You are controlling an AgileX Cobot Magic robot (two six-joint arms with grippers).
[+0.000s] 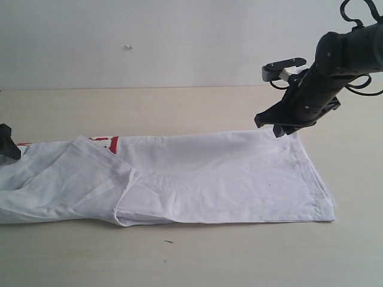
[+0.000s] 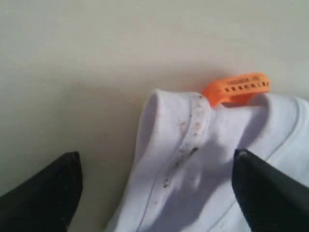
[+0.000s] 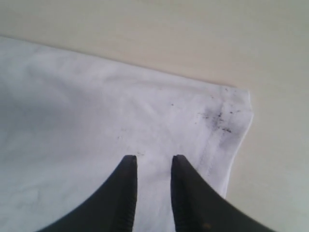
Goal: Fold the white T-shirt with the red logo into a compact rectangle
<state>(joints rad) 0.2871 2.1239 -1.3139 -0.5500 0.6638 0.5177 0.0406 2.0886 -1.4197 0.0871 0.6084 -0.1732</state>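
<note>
We find the T-shirt (image 1: pixel 215 179) lying lengthwise on the counter (image 1: pixel 179 107), its logo (image 1: pixel 111 142) toward its left end, behind a folded-over flap (image 1: pixel 90 170).

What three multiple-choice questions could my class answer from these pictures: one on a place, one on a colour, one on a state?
1. In the exterior view, the right gripper is over which part of the shirt? A. its far right corner B. its middle C. its left end
2. The neck tag is: A. blue B. orange C. green
3. The left gripper is: A. shut on the tag B. shut on the shirt C. open
Answers: 1 A, that corner lies just beneath it; 2 B, plainly orange; 3 C, its jaws stand wide apart.
</note>
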